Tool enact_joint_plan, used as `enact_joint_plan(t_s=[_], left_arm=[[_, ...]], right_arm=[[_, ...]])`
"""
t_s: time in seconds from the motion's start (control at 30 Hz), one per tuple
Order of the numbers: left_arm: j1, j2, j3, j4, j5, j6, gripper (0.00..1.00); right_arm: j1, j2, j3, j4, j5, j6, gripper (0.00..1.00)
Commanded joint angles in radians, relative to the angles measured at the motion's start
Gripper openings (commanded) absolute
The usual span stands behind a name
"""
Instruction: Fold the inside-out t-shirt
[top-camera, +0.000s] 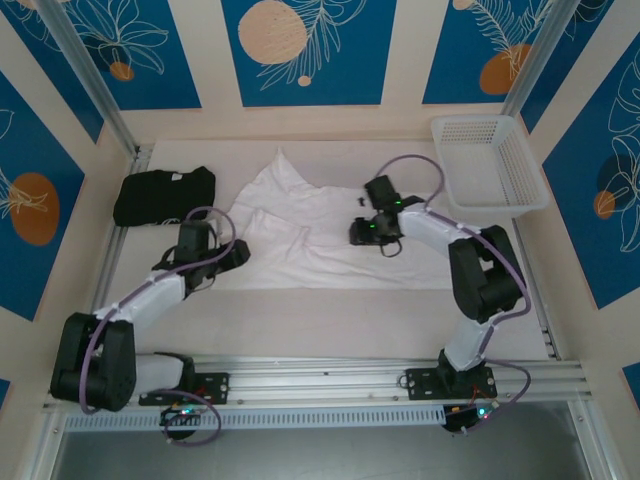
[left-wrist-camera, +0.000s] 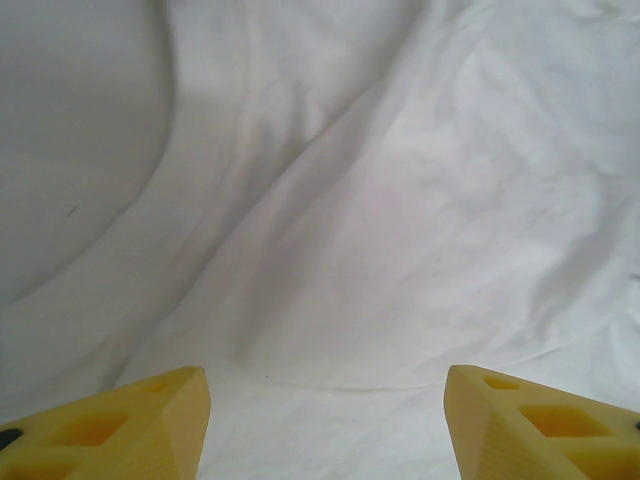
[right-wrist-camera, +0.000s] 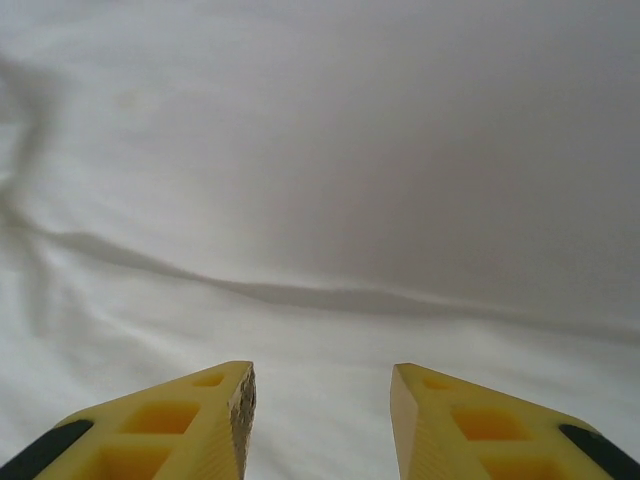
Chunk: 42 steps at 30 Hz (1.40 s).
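We see the inside-out t-shirt (top-camera: 300, 240) spread out and wrinkled across the middle of the worktop (top-camera: 330, 310), reaching toward its far edge. Our left tool (left-wrist-camera: 326, 372) hangs over the shirt's left part, jaws wide apart and holding nothing. Our right tool (right-wrist-camera: 322, 368) hangs over its right part, jaws partly apart, gripping nothing. A black folded garment (top-camera: 163, 195) lies near the far left corner, and a white basket (top-camera: 490, 165) stands at the far right corner.

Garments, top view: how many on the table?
2. White t-shirt spread at centre; black folded garment at the far left. Anything under the shirt would be hidden.
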<state>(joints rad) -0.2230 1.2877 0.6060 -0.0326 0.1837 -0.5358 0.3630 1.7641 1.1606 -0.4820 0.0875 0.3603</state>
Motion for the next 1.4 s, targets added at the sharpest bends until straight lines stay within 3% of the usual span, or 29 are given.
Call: enact_joint_plan(t_s=[0.0,0.2,0.4,0.7,0.97,1.17,1.3,1.37], left_arm=[[-0.067,0.14,0.116,0.085,0.056,0.02,0.63],[-0.082,0.408,0.316,0.046,0.013,0.045,0.63],[-0.053,0.473,0.327,0.002,-0.026,0.05,0.63],[-0.053,0.374,0.128,0.02,-0.024,0.022,0.63],[-0.053,0.087,-0.065,-0.06,-0.062,-0.001,0.63],[-0.053,-0.039,0.025,-0.111,-0.126,0.054,0.65],[-0.041,-0.029,0.12,-0.107,-0.216,0.104,0.72],[-0.027,0.011,0.163,-0.076,-0.21,0.105,0.73]], right_arm=[[-0.098,-0.004,-0.039,-0.052,-0.086,0.065,0.4],[-0.116,0.044,-0.026,-0.165,0.057,0.056,0.41],[-0.106,0.045,-0.068,-0.191,-0.002,0.052,0.43],[-0.037,0.005,-0.124,-0.235,-0.109,0.064,0.47],[0.052,-0.17,-0.277,-0.258,-0.116,0.14,0.55],[0.022,-0.278,-0.166,-0.213,-0.002,0.099,0.66],[-0.039,-0.296,-0.089,-0.131,0.084,0.051,0.74],[-0.091,-0.284,-0.078,-0.054,0.085,0.057,0.75]])
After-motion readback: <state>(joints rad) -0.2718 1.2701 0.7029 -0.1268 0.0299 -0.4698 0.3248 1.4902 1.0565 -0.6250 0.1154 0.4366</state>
